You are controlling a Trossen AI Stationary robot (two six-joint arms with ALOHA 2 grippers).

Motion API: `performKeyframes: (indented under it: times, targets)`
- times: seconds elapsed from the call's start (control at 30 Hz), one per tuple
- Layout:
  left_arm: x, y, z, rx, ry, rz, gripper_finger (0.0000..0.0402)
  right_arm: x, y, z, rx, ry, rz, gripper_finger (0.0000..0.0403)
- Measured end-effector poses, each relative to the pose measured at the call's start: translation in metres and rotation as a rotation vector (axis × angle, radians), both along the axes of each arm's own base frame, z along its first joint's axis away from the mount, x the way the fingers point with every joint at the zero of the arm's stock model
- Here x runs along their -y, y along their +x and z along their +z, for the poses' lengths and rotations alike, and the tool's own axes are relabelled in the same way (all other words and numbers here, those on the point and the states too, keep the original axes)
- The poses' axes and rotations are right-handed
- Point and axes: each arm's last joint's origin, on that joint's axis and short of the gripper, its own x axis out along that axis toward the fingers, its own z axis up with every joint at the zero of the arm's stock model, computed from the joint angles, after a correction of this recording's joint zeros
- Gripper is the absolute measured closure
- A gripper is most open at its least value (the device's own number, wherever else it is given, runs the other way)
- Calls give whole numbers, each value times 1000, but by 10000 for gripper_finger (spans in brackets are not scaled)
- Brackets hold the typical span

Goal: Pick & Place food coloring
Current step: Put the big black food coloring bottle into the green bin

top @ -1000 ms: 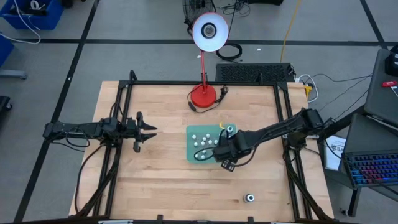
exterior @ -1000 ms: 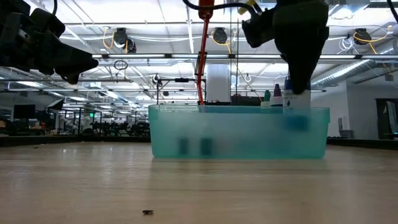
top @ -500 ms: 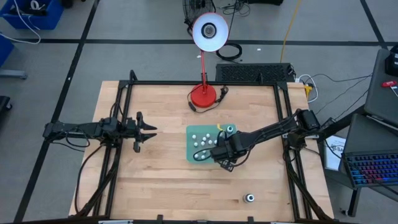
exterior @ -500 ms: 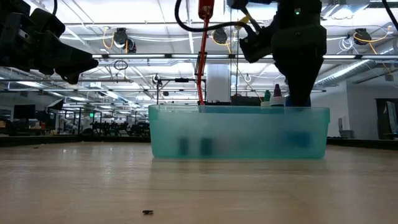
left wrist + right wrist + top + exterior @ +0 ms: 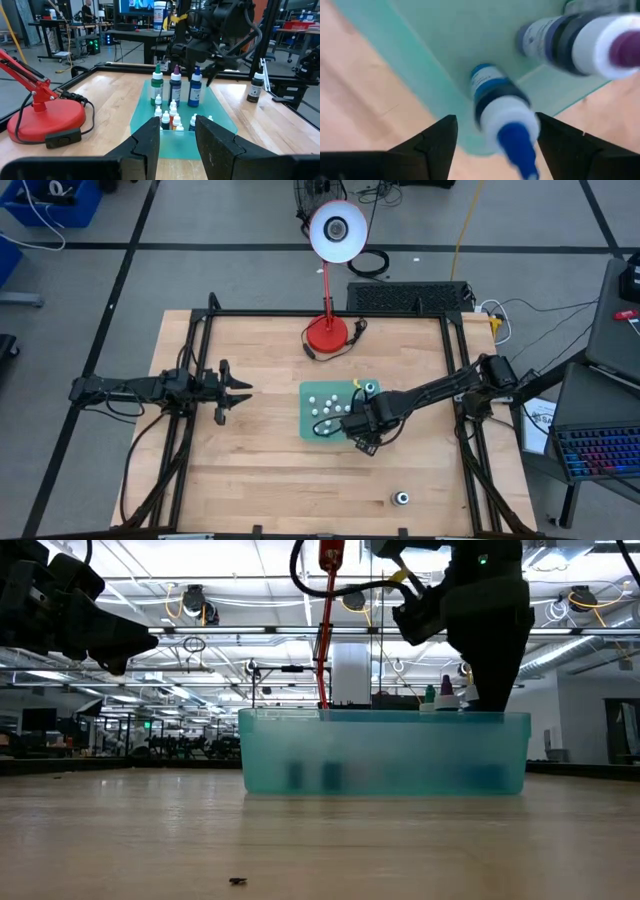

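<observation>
A shallow green tray [image 5: 308, 426] on the table holds the food coloring. Several small white bottles [image 5: 170, 116] stand at one end of it. Taller bottles with a green cap [image 5: 157, 83], a purple cap [image 5: 175, 85] and a blue cap [image 5: 501, 111] stand at the other. My right gripper [image 5: 494, 120] points down over the tray, open, a finger on each side of the blue-capped bottle with a gap to it. That bottle stands on the tray floor. My left gripper [image 5: 238, 390] waits open at the table's left side, level, above the table.
One more bottle with a dark cap [image 5: 401, 499] stands alone on the table near the front right. A desk lamp with a red base [image 5: 327, 333] is at the far middle. Black frame rails [image 5: 203, 360] run along the table's left and right sides.
The blue-capped bottle, which hung half above the tray's rim under my right gripper, has gone down into the tray and stands there. In the low view my right gripper's fingers stand wider apart than before: it has opened and let go.
</observation>
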Motion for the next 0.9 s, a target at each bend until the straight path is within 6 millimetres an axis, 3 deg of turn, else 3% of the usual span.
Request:
performKeyframes:
  times: [0.27, 0.47, 0.77, 0.9]
  targets:
    - [0, 0, 0, -1, 0, 0, 274, -11, -19, 32, 15, 211, -124, 164]
    - [0, 0, 0, 0, 0, 0, 275, -44, -48, 58, 52, 255, -237, 168]
    - [0, 0, 0, -1, 0, 0, 274, -117, -81, 50, 136, 263, -226, 168]
    - [0, 0, 0, 0, 0, 0, 274, -136, -89, 48, 259, 275, -197, 168]
